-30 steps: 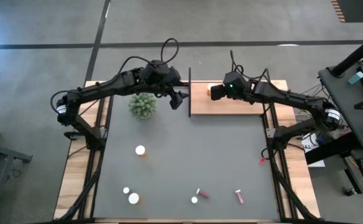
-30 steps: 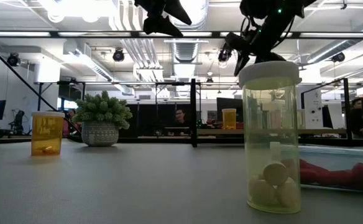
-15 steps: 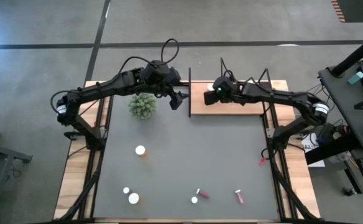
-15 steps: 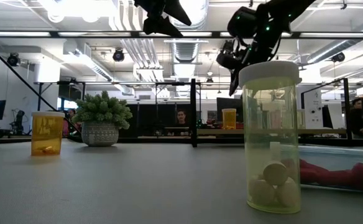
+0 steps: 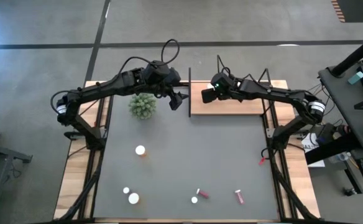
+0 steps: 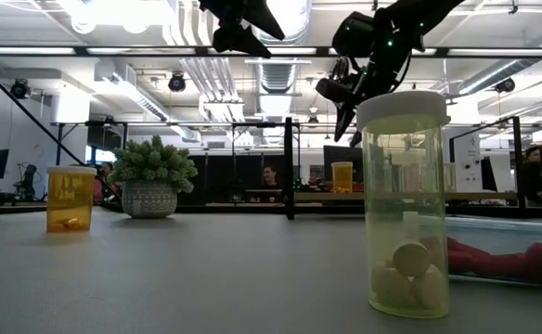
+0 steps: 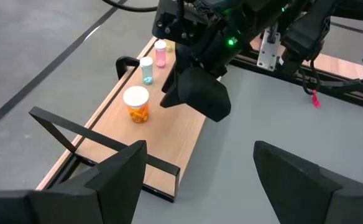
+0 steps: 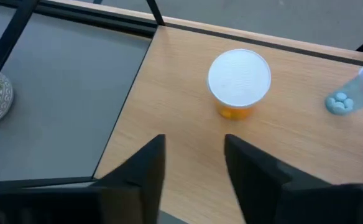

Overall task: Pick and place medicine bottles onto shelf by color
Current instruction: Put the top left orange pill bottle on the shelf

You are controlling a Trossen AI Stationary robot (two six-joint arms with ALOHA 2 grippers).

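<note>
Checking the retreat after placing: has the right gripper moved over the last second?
Yes. In the high view the right gripper has shifted toward the shelf's left end post.

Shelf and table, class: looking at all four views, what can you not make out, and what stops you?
- High view: bottles on the shelf, hidden under the right gripper.
- Right wrist view: blue bottle, cut off by the picture's edge.
- Low view: red bottle, partly hidden behind the yellow-green bottle.
- High view: front-edge bottles, too small for contents.
</note>
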